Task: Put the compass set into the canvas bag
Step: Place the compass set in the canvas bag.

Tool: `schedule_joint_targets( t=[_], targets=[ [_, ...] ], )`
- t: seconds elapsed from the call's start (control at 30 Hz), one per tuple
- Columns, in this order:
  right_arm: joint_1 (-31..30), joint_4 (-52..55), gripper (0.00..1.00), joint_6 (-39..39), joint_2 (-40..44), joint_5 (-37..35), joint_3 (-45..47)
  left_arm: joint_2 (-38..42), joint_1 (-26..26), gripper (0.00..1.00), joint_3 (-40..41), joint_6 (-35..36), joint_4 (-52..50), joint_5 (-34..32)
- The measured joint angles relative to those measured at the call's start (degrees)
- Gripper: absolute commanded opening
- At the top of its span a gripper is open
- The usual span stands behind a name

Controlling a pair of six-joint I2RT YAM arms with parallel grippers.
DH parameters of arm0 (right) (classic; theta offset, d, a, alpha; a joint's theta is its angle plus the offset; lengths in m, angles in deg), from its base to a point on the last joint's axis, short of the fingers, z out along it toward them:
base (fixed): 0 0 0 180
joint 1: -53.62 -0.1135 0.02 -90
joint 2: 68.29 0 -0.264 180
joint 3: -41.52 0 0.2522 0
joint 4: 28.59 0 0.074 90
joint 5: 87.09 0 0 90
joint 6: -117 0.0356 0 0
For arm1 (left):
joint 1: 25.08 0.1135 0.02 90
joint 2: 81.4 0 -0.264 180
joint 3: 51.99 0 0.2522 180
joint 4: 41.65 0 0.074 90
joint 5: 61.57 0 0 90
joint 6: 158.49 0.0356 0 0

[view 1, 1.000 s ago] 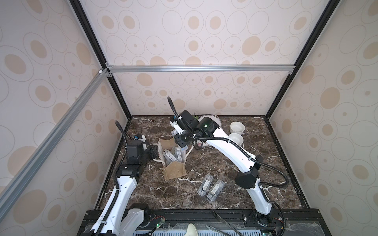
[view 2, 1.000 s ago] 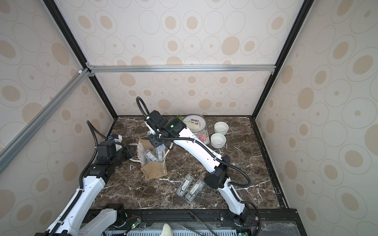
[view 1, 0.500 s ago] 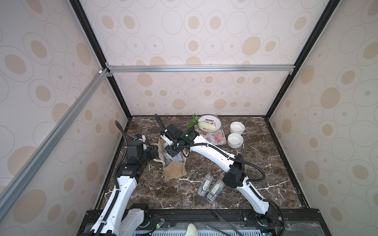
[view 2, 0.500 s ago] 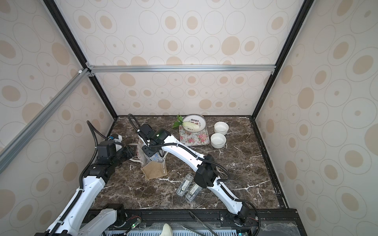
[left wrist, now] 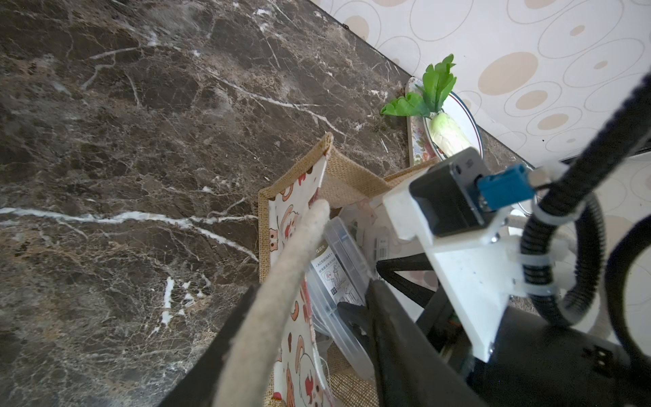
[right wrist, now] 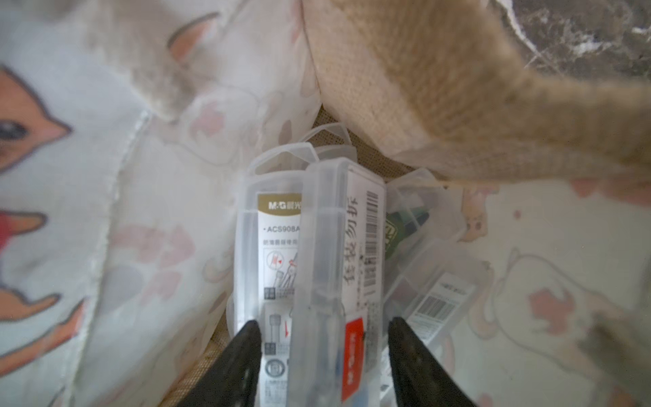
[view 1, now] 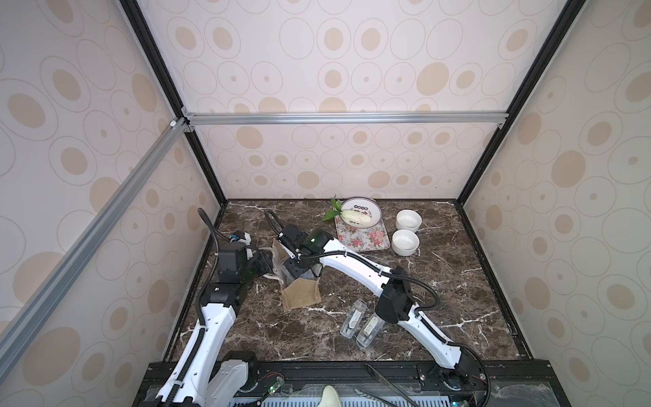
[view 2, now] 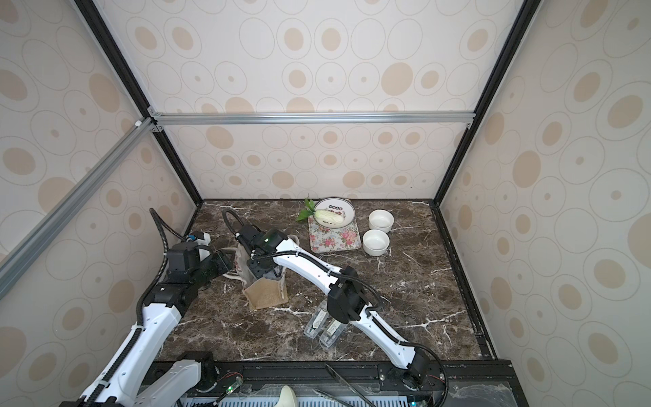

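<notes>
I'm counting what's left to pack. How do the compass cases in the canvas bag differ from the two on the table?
Inside the canvas bag, the bagged cases stand on end, crowded together; the table cases lie flat, side by side. The right gripper has its jaws open around one of the bagged cases; no gripper is at the table cases. All are clear plastic boxes with labels.

We noted canvas bag [view 1: 302,299] coarse tan burlap weave, matt; its side panels smooth whitish printed cloth. Rope handle [left wrist: 283,282] fuzzy, off-white. Compass set [right wrist: 318,246] cases clear glossy plastic, paper labels. Desk [view 1: 440,282] dark marble-look, polished. Bowls [view 1: 408,221] glossy white, ceramic-looking. Right tool [right wrist: 322,327] fingers [right wrist: 246,359] matt black plastic. We saw frame rail [view 1: 352,118] brushed metal.
</notes>
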Motion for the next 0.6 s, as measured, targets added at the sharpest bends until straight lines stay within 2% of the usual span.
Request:
schedule_joint_targets(
  t=[0.27, 0.43, 0.6],
  targets=[
    [0.04, -0.63, 0.66, 2.25, 5.03, 0.87, -0.37, 0.00, 0.00, 0.46, 0.00, 0.00, 0.00, -0.02],
    [0.79, -0.92, 0.66, 3.65, 14.67, 0.85, 1.51, 0.00, 0.00, 0.46, 0.00, -0.02, 0.02, -0.02],
    [4.22, -1.20, 0.66, 5.90, 26.88, -0.70, 10.27, 0.02, 0.00, 0.46, 0.00, -0.02, 0.04, -0.02]
  ],
)
